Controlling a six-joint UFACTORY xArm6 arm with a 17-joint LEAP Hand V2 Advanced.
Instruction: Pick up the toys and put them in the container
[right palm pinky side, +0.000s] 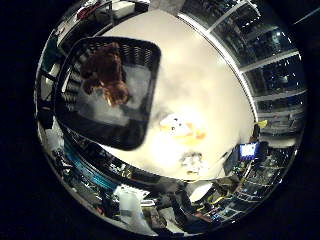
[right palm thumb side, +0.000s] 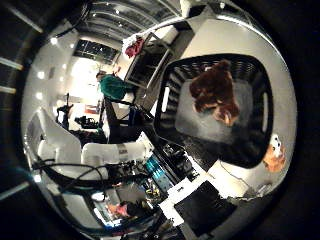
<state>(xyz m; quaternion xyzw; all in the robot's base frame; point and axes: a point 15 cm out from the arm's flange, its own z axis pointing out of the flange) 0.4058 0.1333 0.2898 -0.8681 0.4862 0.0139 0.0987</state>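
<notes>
A black slatted container (right palm pinky side: 145, 70) stands on a white table (right palm pinky side: 205, 70). A brown plush toy (right palm pinky side: 105, 75) lies inside it on the pale bottom. A white and yellow toy (right palm pinky side: 178, 125) lies on the table just beside the container. A smaller pale toy (right palm pinky side: 190, 160) lies a little further along the table. The right thumb side palm view shows the container (right palm thumb side: 258, 75), the brown toy (right palm thumb side: 215, 90) in it and the white and orange toy (right palm thumb side: 273, 152) beside it. My hand (right palm thumb side: 185, 205) is above the container, away from it.
The table's edge runs close to the container, with dark equipment and shelving beyond it (right palm thumb side: 120, 110). Windows and a wall stand behind the far side of the table (right palm pinky side: 265, 70).
</notes>
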